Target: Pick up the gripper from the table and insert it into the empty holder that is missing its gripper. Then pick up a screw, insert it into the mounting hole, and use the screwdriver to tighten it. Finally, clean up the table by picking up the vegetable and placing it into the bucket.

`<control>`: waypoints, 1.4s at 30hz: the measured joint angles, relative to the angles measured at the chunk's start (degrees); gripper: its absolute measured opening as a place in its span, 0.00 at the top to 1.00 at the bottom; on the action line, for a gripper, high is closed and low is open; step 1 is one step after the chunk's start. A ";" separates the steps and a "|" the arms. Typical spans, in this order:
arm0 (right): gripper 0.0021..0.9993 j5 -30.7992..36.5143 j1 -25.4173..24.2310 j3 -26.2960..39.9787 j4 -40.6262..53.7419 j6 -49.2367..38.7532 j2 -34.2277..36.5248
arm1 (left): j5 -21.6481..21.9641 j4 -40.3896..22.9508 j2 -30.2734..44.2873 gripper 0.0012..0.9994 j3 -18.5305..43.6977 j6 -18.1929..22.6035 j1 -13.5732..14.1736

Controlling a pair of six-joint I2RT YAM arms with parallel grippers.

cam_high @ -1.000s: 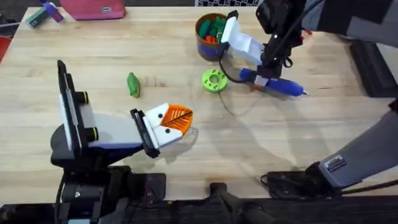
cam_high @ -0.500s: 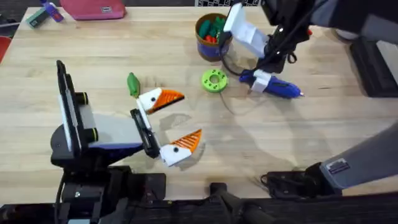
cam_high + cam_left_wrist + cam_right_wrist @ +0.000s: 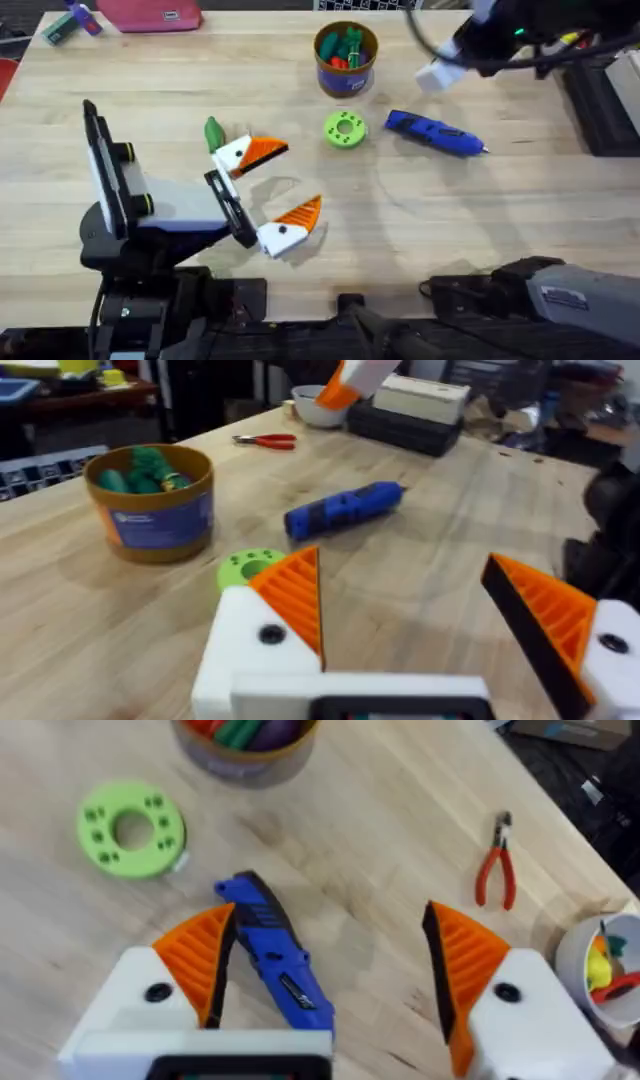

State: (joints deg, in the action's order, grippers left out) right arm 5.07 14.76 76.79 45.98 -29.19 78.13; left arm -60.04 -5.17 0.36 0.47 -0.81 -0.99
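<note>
Overhead, your left gripper [image 3: 272, 190] stands spread wide, the vegetable [image 3: 213, 133] just beside its far finger. Your right gripper [image 3: 440, 72] is raised past the screwdriver [image 3: 434, 133].

Left wrist: jaws apart, bucket [image 3: 150, 500] and screwdriver [image 3: 343, 509] beyond them.

Right wrist: jaws wide (nothing held), screwdriver [image 3: 272, 958] lying between them below, the green disc [image 3: 131, 828] off the side.

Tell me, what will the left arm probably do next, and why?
Probably draw the open left gripper up and back to rest, leaving the green vegetable where it is. The fingers are spread wide with nothing between them, and the vegetable lies on the table, not yet in the bucket. The screwdriver lies loose under the open right gripper.
</note>
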 joint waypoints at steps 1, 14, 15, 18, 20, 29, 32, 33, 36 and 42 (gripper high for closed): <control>0.01 -0.01 0.00 0.00 -0.15 2.05 -1.27 | 0.94 -0.06 0.00 0.01 0.06 -0.41 0.00; 0.01 -0.23 0.00 0.09 0.23 28.15 -8.68 | 21.16 -25.94 17.23 0.01 30.99 9.36 0.00; 0.01 -0.25 0.00 0.09 0.44 29.01 -8.70 | 22.78 -28.94 20.50 0.01 34.76 10.68 0.00; 0.01 -0.25 0.00 0.09 1.86 30.58 -8.70 | 27.10 -37.26 30.20 0.01 45.57 13.00 0.00; 0.01 -0.26 0.00 0.09 3.17 31.53 -8.70 | 29.85 -43.30 36.74 0.01 52.56 13.97 0.00; 0.01 -0.38 0.00 0.09 8.01 35.26 -8.70 | 37.89 -56.49 56.10 0.01 68.70 15.38 0.00; 0.01 -0.40 0.00 0.09 8.88 35.47 -8.70 | 38.73 -56.81 57.91 0.01 68.96 15.38 0.00; 0.01 -0.40 0.00 0.09 8.97 35.51 -8.72 | 38.91 -56.84 58.23 0.01 68.96 15.38 0.00; 0.01 -0.70 0.00 -0.59 8.68 35.78 -9.23 | 40.15 -56.84 58.53 0.01 69.00 14.92 -0.07; 0.01 -1.69 0.00 -5.80 7.68 37.02 -12.39 | 49.85 -59.83 60.78 0.01 69.99 5.48 -5.14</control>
State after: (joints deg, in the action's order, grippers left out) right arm 3.37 14.76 70.99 53.66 7.83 65.74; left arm -10.20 -64.99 61.14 70.46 4.67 -6.13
